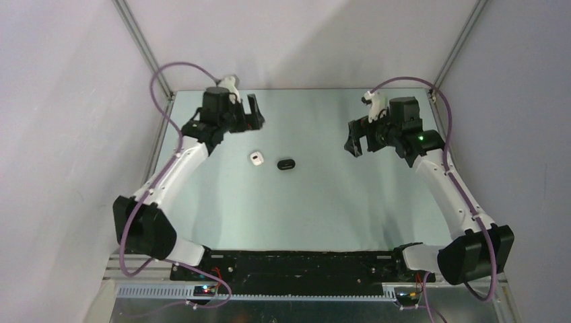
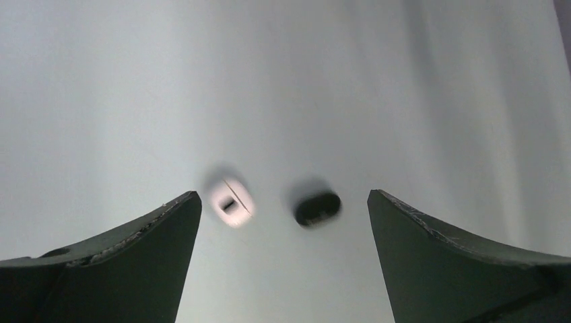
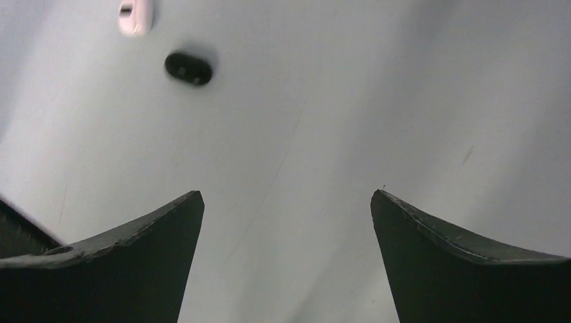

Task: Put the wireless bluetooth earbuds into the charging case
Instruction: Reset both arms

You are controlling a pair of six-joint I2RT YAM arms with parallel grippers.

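One surface [image 1: 323, 202], two tools held above it, left tool [image 2: 283, 195] and right tool [image 3: 286, 194] both spread wide and empty, one white case [image 1: 256, 158] and one black case [image 1: 287, 163] lying just beside each other mid-surface, not touching, earbuds not discernible.

- left-hand charging case [image 1: 256, 158] and right-hand charging case [image 1: 287, 164] sit side by side on the desk [image 1: 316, 215], close but not touching
- both are a bit left of centre
- left claw [image 1: 250, 118] is just behind them
- right claw [image 1: 355, 142] is well off to their right
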